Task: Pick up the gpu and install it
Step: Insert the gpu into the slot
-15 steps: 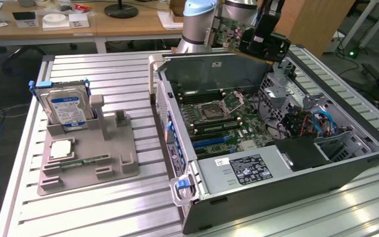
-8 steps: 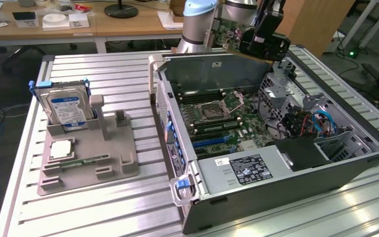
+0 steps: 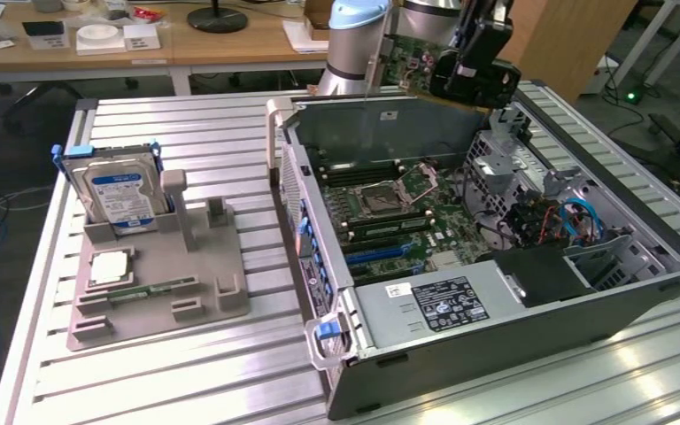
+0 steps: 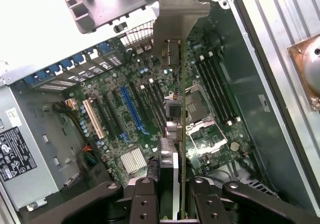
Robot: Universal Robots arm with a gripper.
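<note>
The gpu [image 3: 402, 55] hangs above the back of the open computer case [image 3: 623, 301], a green card with a silver end bracket [image 3: 374, 75]. My gripper [image 3: 473, 75] is shut on it from the exterior view's right. In the wrist view the gpu [image 4: 176, 134] appears edge-on, clamped between the black fingers [image 4: 142, 199], with its bracket [image 4: 172, 29] pointing away from the camera. Beneath it lies the motherboard [image 4: 150, 99] with its blue expansion slot [image 4: 132, 109], and the card is clear of the board.
A grey fixture tray [image 3: 157, 283] on the slatted table holds an upright hard drive [image 3: 116, 190], a memory stick [image 3: 151, 290] and a processor [image 3: 112, 266]. Inside the case are the power supply [image 3: 441, 301], memory slots [image 4: 215, 89] and cables [image 3: 565, 221]. Desks stand behind.
</note>
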